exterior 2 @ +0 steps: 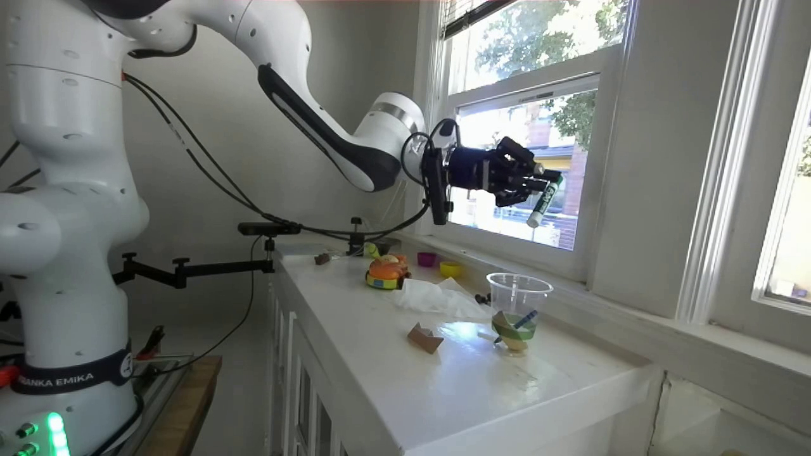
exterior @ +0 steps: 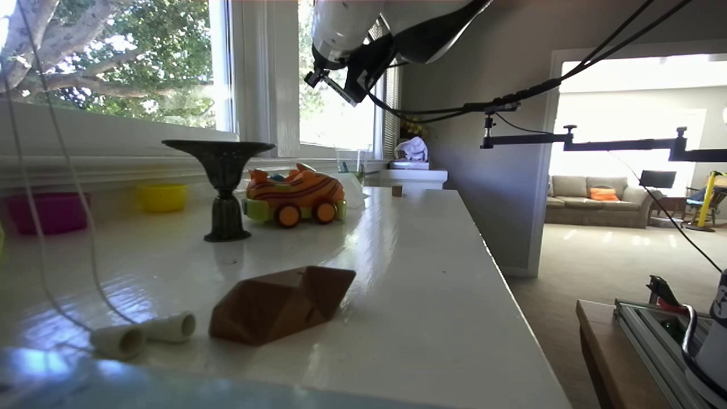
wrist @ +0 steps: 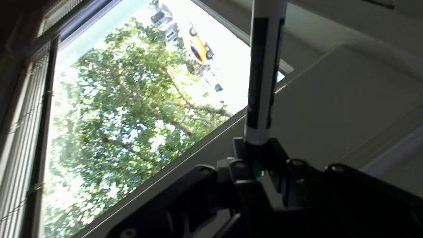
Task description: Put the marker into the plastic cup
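Observation:
A white marker with a dark label and green cap [exterior 2: 545, 204] is held in the air in front of the window. My gripper [exterior 2: 549, 177] is shut on its green end, and the white end points down at a tilt. In the wrist view the marker [wrist: 264, 76] sticks out from between the fingertips [wrist: 259, 148]. The clear plastic cup [exterior 2: 519, 292] stands upright on the white counter, below the marker and apart from it. A blue stick and green and yellow things show inside the cup. The cup [exterior: 353, 159] is faint in an exterior view, where marker and fingertips are hidden.
On the counter [exterior 2: 456, 405] are a brown block [exterior 2: 425, 339], crumpled white tissue [exterior 2: 440, 299], an orange toy car [exterior: 295, 196], a dark goblet [exterior: 225, 190], a yellow bowl [exterior: 163, 199], a purple bowl [exterior: 48, 215] and a brown faceted object [exterior: 278, 307]. The windowsill runs behind the cup.

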Tool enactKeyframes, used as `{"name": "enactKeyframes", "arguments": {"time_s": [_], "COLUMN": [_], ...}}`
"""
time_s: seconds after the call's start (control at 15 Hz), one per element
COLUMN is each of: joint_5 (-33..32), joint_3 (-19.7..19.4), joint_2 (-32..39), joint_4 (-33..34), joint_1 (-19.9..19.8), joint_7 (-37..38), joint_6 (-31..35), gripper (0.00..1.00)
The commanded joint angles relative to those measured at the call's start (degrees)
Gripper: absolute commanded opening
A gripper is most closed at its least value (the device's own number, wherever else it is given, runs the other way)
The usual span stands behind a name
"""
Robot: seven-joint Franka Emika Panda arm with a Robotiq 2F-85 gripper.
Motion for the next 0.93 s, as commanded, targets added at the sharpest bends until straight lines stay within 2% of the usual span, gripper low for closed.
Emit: {"name": "enactKeyframes", "arguments": {"time_s": [0.0, 0.27, 0.33, 0.6, 0.87], "joint_5": [-5.6, 1.6, 5.2, 12.5, 12.9], "joint_3": [0.4, 1.6, 1.7, 1.4, 0.9], "joint_2": [-2.9, -2.7, -2.4, -1.4, -0.6], "joint_4": [-6.9, -11.0, -11.4, -11.9, -10.3], "joint_1": [2.3, 4.7, 5.0, 5.4, 5.1], "joint_7": [13.2, 20.2, 21.3, 25.8, 29.2], "joint_6": [-11.6, -26.2, -26.5, -23.5, -19.2], "gripper": [0.05, 0.05, 0.05, 0.05, 0.05]}}
